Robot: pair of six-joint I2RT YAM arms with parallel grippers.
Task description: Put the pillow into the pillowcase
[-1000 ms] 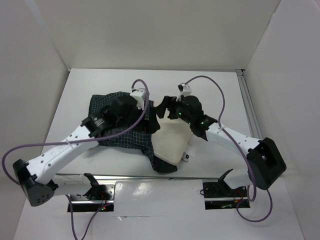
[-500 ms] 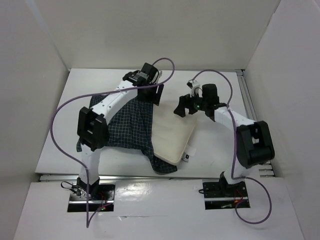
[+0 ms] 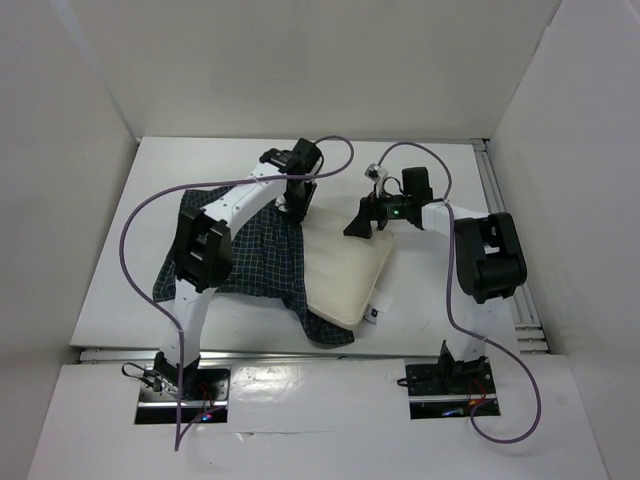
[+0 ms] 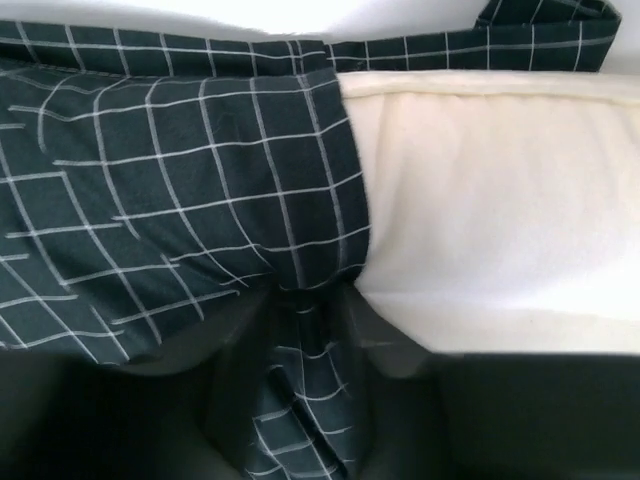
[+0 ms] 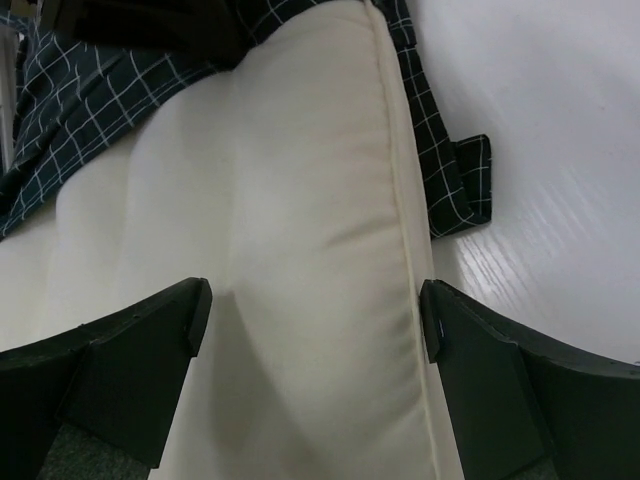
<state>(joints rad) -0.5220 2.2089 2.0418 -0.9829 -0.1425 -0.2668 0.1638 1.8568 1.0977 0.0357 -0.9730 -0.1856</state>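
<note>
The cream pillow (image 3: 345,275) lies in the middle of the table, its left side and near corner overlapped by the dark checked pillowcase (image 3: 245,255). My left gripper (image 3: 297,200) is down at the pillowcase's far edge, next to the pillow's far left corner. In the left wrist view a bunched fold of the pillowcase (image 4: 300,180) is pinched in the left gripper (image 4: 305,335), with the pillow (image 4: 500,210) just to its right. My right gripper (image 5: 312,318) is open, straddling the pillow (image 5: 300,190) at its far right end; the pillowcase (image 5: 80,100) shows beyond.
White walls enclose the table (image 3: 430,300) on three sides. A metal rail (image 3: 500,230) runs along the right edge. Purple cables (image 3: 140,215) loop above both arms. A small white tag (image 3: 372,312) sticks out at the pillow's near right corner.
Both arms have drawn their elbows inward and come down to the cloth and pillow. The left jaws have closed in on a fold of the pillowcase. The right gripper stays open.
</note>
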